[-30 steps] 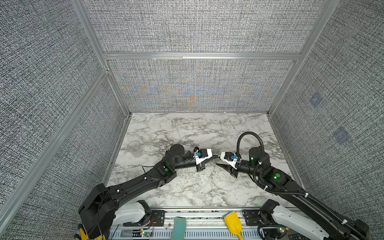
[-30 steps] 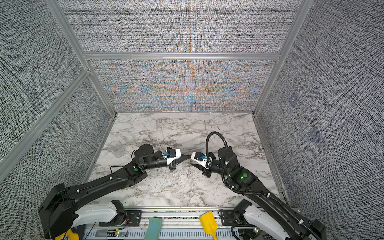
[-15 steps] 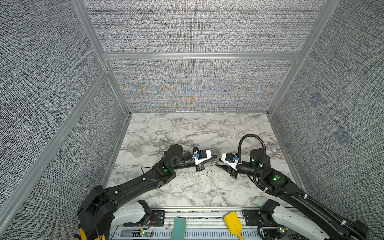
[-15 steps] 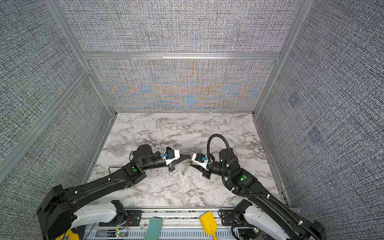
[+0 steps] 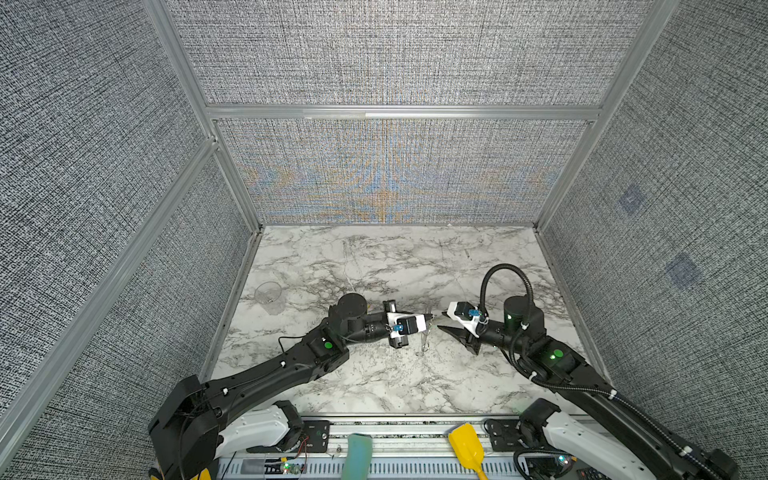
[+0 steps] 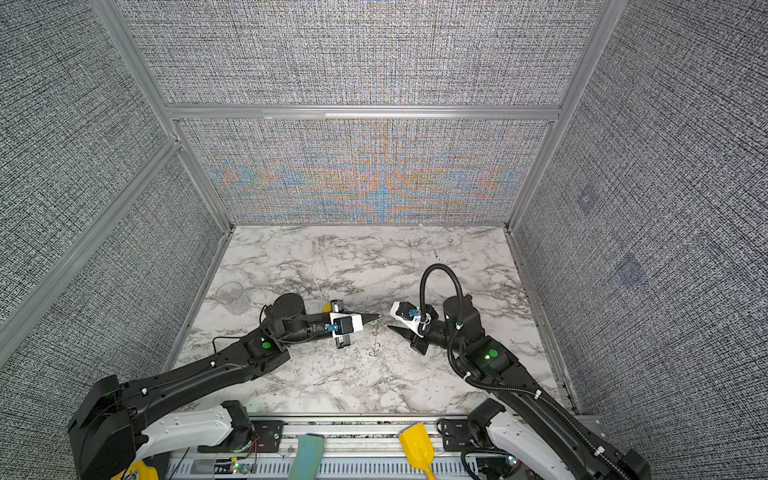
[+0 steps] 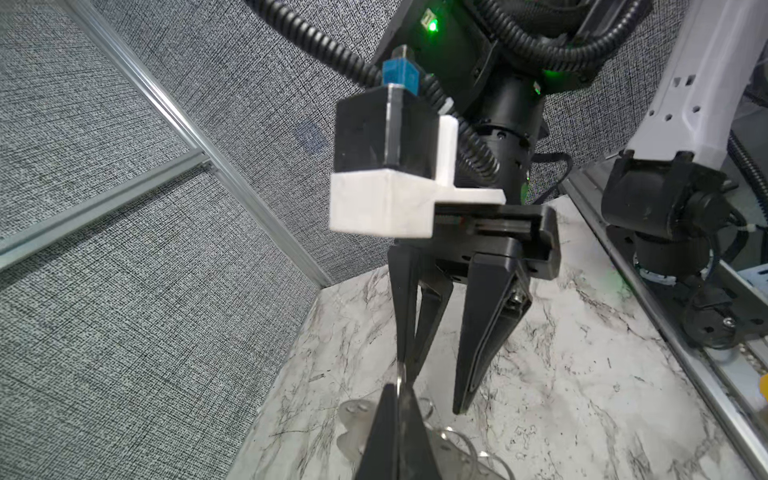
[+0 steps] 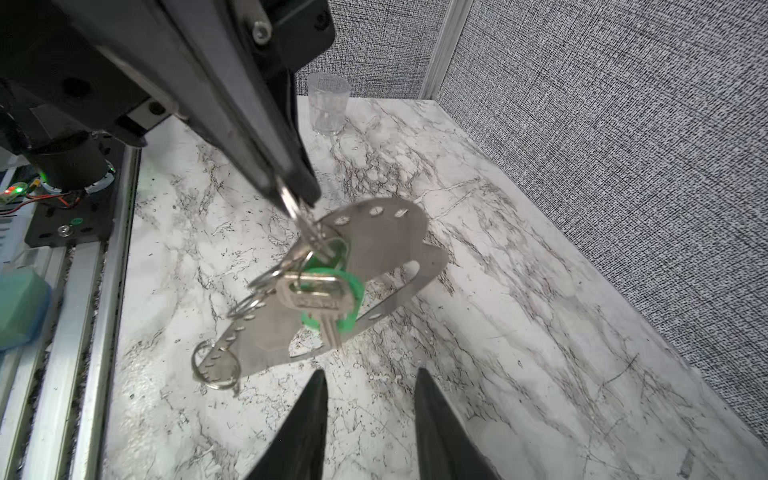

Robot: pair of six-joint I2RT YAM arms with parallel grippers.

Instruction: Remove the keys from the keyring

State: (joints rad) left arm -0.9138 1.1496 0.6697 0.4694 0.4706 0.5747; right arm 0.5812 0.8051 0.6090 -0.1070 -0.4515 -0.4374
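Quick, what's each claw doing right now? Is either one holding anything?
Left gripper: closed on the keyring; the keys dangle from it.
Right gripper: open, holding nothing.

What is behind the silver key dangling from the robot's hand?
A green tag lies behind the silver key, then a flat metal plate with holes; all hang from a ring pinched in the left hand. The plate's middle is covered.

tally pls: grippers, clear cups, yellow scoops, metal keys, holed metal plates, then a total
grippers: 2 (left gripper shut on a split ring, right gripper open)
clear cup: 1
yellow scoop: 1
metal key: 1
holed metal plate: 1
total: 6
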